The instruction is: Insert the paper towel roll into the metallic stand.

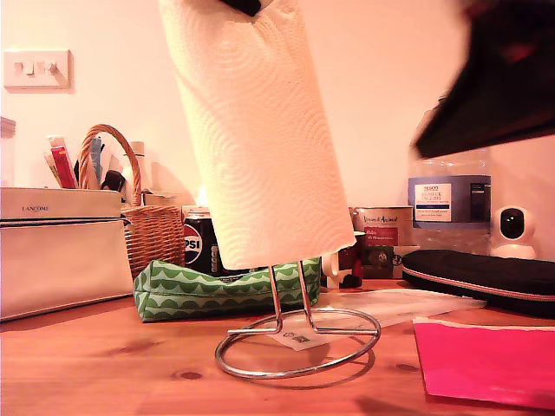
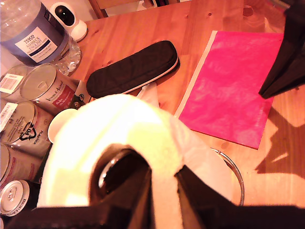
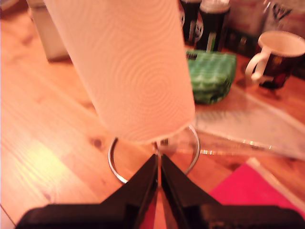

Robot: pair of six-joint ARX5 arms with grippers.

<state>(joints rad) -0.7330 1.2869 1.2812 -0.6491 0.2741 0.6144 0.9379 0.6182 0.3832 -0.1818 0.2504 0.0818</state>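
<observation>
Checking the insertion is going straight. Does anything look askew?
Yes. The roll leans on the stand, its top tipped toward the exterior view's left, and its lower edge hangs well above the ring base. My first gripper grips its top rim at the core.

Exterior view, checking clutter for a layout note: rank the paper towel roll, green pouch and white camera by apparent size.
1. paper towel roll, though nearest the camera
2. green pouch
3. white camera
</observation>
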